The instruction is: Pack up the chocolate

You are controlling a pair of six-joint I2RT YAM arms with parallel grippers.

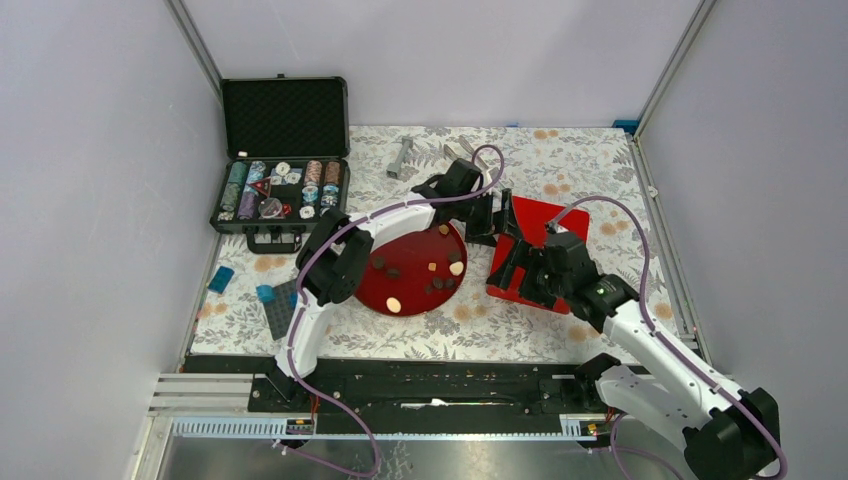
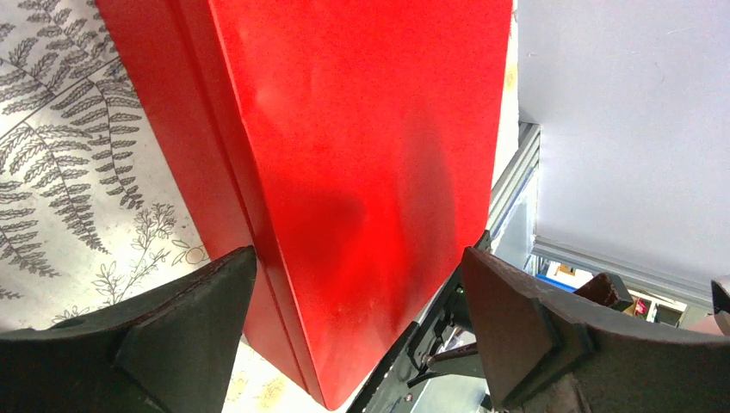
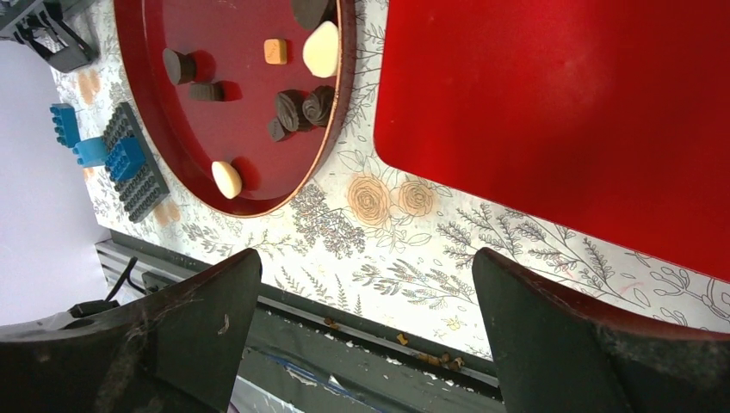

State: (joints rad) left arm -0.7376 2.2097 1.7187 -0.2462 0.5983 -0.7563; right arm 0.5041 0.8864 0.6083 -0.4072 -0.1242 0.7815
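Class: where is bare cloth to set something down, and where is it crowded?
Free: the strip between red plate and black rail; the far right corner beyond the red box. Crowded: between plate and box, around left gripper and right gripper; left edge: poker case, bricks.

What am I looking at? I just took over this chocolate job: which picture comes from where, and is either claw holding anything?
Two robot arms are bolted at the near edge of a table. The wide picture looks down from above and behind them; the other two come from wrist cameras, so the dark wedges are each arm's fingers. The chocolate lies on a round red tray, with a flat red box beside it. The left gripper is open, facing the box, the right gripper open above the table; neither holds anything. A poker chip case and toy bricks sit at the left.
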